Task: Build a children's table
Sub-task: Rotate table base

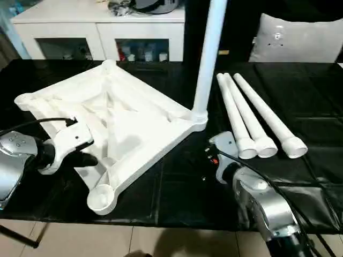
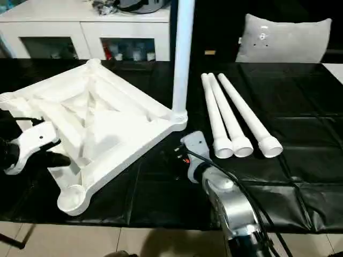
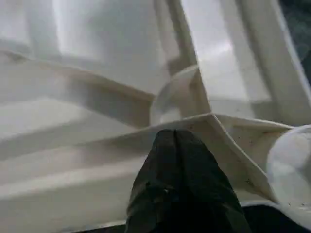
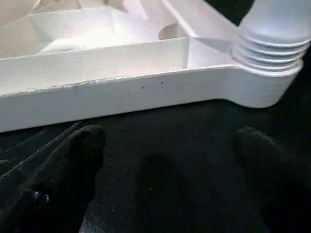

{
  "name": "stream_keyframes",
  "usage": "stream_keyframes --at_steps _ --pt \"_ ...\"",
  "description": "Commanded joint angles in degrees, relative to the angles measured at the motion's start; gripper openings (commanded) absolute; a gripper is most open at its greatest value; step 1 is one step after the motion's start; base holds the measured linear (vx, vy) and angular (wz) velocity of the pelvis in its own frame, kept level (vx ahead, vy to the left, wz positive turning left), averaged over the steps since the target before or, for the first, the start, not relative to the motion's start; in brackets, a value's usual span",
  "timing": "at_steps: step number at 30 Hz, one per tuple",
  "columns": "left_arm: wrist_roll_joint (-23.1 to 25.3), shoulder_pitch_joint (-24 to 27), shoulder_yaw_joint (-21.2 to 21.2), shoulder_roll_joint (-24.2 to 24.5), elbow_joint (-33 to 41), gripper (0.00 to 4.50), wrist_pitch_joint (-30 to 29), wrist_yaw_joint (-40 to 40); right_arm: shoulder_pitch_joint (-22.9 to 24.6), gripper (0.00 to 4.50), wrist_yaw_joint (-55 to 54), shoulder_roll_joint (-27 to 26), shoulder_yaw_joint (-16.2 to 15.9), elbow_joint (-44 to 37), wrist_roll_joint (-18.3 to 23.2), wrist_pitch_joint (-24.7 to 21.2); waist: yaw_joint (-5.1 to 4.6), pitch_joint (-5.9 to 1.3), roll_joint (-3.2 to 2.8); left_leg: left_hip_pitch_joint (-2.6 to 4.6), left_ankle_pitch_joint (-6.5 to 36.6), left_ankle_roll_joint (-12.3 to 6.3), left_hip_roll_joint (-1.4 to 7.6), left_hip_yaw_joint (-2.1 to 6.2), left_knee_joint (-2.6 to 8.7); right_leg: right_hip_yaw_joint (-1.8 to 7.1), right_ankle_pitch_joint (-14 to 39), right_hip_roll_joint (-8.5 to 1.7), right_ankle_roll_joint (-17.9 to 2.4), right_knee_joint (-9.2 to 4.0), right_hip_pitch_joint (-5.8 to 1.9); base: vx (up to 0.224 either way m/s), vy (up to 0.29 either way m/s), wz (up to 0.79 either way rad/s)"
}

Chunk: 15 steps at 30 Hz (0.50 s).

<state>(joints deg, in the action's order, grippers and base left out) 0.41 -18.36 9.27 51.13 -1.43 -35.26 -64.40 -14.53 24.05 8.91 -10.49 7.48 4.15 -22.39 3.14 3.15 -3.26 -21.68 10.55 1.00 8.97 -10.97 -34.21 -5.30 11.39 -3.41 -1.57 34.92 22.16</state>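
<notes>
We judged the upturned tabletop on the black table, one leg upright in its corner, light, stiff and slick, best held by a rib. Our left gripper was closed against one. The right wrist view showed our right gripper wide open and empty; three spare legs lay beside it.

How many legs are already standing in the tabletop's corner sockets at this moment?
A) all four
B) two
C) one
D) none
C: one leg stands upright in the corner socket of the tabletop nearest the right pincer, while three loose legs lie side by side on the black table.
</notes>
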Motion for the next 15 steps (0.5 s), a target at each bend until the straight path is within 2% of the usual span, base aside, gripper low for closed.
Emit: stream_keyframes --at_steps 1,3,5,6,8,9,12,15 --pt "1.93 0.29 2.02 -0.24 -1.56 0.03 0.04 0.47 -1.74 4.50 0.45 -0.60 -0.99 3.39 -0.65 0.86 -0.09 -3.19 -0.99 1.68 18.38 2.67 4.61 2.98 4.76 4.53 16.59 -6.25 -9.87 -4.75 -1.60 0.000 0.000 0.00" --pt "2.56 0.49 2.71 -0.18 -1.88 0.03 0.08 0.42 -2.40 4.50 0.55 -0.72 -1.21 4.60 -0.87 1.09 -0.17 -3.26 -0.82 1.67 18.18 2.67 4.61 2.97 4.78 4.50 15.82 -6.13 -10.06 -4.68 -1.70 0.000 0.000 0.00" --pt "3.41 0.83 4.05 -0.27 -2.45 0.03 -0.07 0.51 -4.70 4.50 0.69 -1.47 -1.29 8.23 -1.10 1.80 -0.21 -3.32 -0.94 1.71 18.07 2.66 4.67 2.99 4.73 4.45 15.17 -6.19 -10.50 -4.57 -1.76 0.000 0.000 0.00" --pt "3.27 0.78 4.50 -0.57 -2.72 0.03 -0.05 0.57 -5.81 4.50 0.81 -1.95 -1.16 9.89 -1.05 2.28 -0.27 -3.30 -0.78 1.63 17.93 2.64 4.66 2.98 4.75 4.44 14.93 -6.13 -10.65 -4.52 -1.78 0.000 0.000 0.00" --pt "2.92 0.65 4.97 -0.88 -2.98 0.03 0.05 0.69 -6.83 4.50 1.28 -2.47 -1.03 11.53 -0.76 2.76 -0.26 -3.31 -0.94 1.79 18.65 2.93 4.74 2.97 4.73 4.43 14.59 -6.18 -11.06 -4.46 -1.70 0.000 0.000 0.00" --pt "2.16 0.57 5.49 -1.64 -2.89 0.03 0.31 0.21 -7.96 4.50 2.39 -2.94 -1.38 13.45 -0.55 3.54 -0.22 -3.32 -0.62 1.74 18.35 2.74 4.72 2.86 4.70 4.48 14.00 -6.17 -11.10 -4.42 -1.75 0.000 0.000 0.00" --pt "0.91 0.74 6.57 -3.02 -1.79 0.03 0.86 -1.19 -9.22 4.50 3.47 -3.21 -2.01 15.79 -0.71 4.75 -0.06 -3.41 -0.82 1.71 17.34 2.44 4.75 2.87 4.60 4.48 13.50 -6.32 -11.46 -4.35 -1.89 0.000 0.000 0.00" --pt "-1.62 1.19 7.87 -4.93 1.63 0.03 0.35 -3.92 -10.37 4.50 3.58 -3.40 -1.93 18.45 -0.91 5.72 0.19 -3.45 -0.53 1.68 16.21 2.25 4.85 2.76 4.59 4.47 12.54 -6.32 -11.86 -4.19 -1.99 0.000 0.000 0.00"
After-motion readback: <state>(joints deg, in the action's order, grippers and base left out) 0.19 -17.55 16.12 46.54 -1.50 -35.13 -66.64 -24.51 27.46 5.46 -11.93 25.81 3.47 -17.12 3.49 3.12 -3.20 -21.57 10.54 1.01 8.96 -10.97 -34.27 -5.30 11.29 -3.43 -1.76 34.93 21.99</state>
